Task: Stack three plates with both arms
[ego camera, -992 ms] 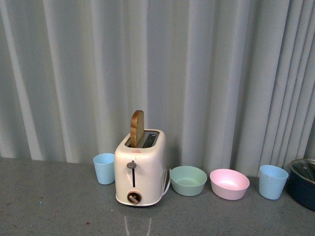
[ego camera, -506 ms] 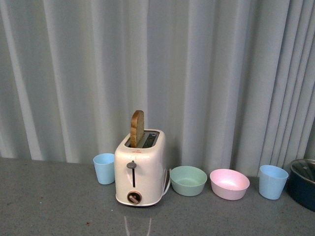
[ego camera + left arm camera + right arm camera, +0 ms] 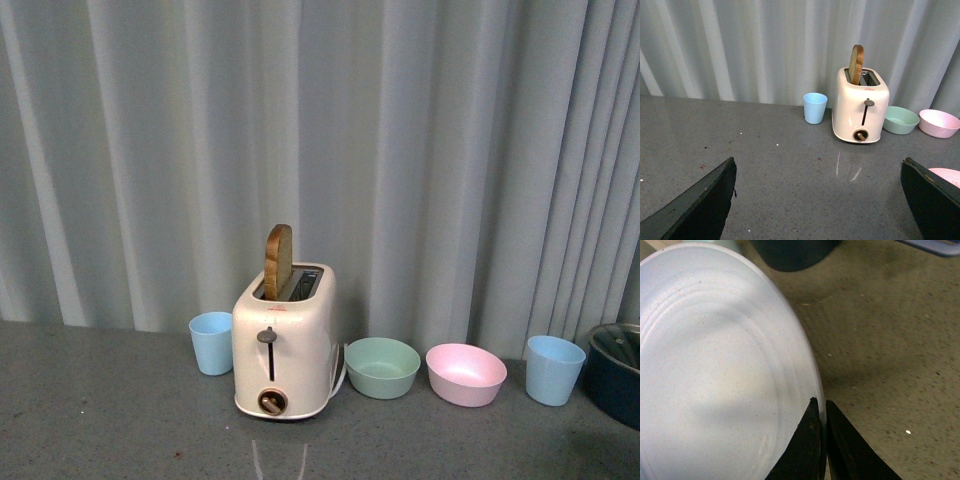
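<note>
Black fingers of the right end effector (image 3: 821, 410) are pinched on the rim of the blue plate (image 3: 715, 365), which fills most of the right wrist view above the grey surface (image 3: 890, 350); a dark pot (image 3: 790, 252) lies beyond it. The left end effector (image 3: 817, 165) is spread wide, gripping nothing. An edge of the pink plate (image 3: 946, 176) shows beside its right finger. Farther back stand a cup (image 3: 815, 107), a toaster (image 3: 860, 107) with bread (image 3: 856, 62), a green bowl (image 3: 900, 120) and a pink bowl (image 3: 939, 122).
</note>
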